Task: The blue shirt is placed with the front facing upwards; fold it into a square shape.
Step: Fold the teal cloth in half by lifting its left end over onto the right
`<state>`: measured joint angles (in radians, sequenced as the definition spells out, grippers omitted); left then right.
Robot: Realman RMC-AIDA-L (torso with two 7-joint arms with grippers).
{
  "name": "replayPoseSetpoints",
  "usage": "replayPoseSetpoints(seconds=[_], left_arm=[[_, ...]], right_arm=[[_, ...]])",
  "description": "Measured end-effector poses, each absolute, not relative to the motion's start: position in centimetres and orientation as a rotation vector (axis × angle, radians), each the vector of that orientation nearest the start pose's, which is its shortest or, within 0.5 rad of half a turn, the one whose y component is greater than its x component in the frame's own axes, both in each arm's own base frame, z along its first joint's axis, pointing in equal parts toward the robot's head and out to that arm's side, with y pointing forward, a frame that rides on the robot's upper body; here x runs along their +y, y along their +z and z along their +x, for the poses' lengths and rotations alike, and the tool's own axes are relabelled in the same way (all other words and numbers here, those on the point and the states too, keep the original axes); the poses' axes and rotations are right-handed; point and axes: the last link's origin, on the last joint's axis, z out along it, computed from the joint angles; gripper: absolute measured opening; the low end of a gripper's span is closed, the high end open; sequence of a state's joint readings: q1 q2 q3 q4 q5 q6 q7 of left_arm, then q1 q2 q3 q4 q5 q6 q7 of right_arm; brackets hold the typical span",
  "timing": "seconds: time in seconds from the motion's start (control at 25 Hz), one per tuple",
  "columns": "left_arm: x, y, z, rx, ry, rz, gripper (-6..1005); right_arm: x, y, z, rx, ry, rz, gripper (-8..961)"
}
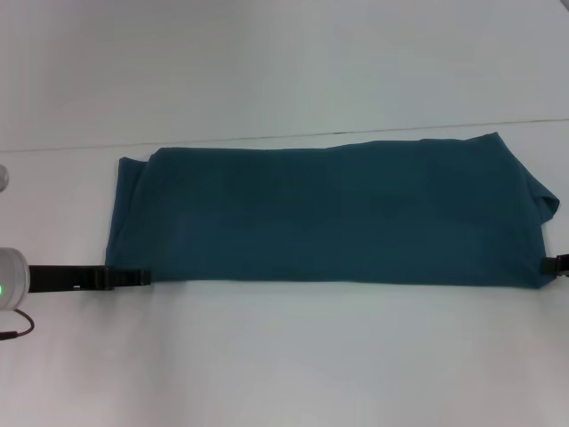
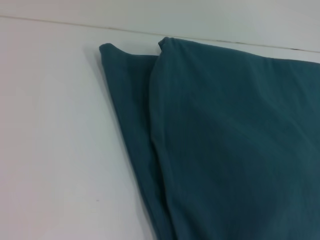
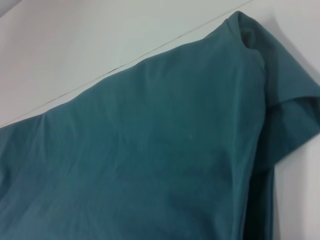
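The blue shirt (image 1: 329, 213) lies on the white table as a long teal band running left to right, plain side up, with no lettering showing. My left gripper (image 1: 133, 277) is low at the band's near left corner, touching its edge. My right gripper (image 1: 560, 264) shows only as a black tip at the band's near right corner, by the frame edge. In the left wrist view the shirt (image 2: 230, 140) shows two stacked layers, the lower one sticking out at the end. The right wrist view has the shirt (image 3: 150, 150) with a folded sleeve at its end.
The white table (image 1: 284, 365) stretches in front of the shirt and behind it. A thin seam line (image 1: 267, 136) runs across the table just behind the shirt's far edge. The left arm's white body (image 1: 11, 277) sits at the left frame edge.
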<state>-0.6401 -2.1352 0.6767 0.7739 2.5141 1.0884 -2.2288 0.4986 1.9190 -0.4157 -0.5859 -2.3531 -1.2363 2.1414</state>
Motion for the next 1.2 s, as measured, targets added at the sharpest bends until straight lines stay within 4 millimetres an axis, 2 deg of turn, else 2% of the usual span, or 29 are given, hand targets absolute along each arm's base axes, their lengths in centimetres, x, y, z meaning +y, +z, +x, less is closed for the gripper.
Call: replayPoseSetpoints(seconds=[0.6, 1.2], left_arm=[[39.5, -0.8, -28.3, -1.371, -0.173, -2.197, 889], [39.5, -0.2, -28.8, -1.373, -0.165, -2.176, 883]], right_arm=[[33.8, 7.9, 38.3, 1.677, 0.423, -1.911, 1], [33.9, 8.0, 38.2, 1.675, 0.441, -1.907, 1]])
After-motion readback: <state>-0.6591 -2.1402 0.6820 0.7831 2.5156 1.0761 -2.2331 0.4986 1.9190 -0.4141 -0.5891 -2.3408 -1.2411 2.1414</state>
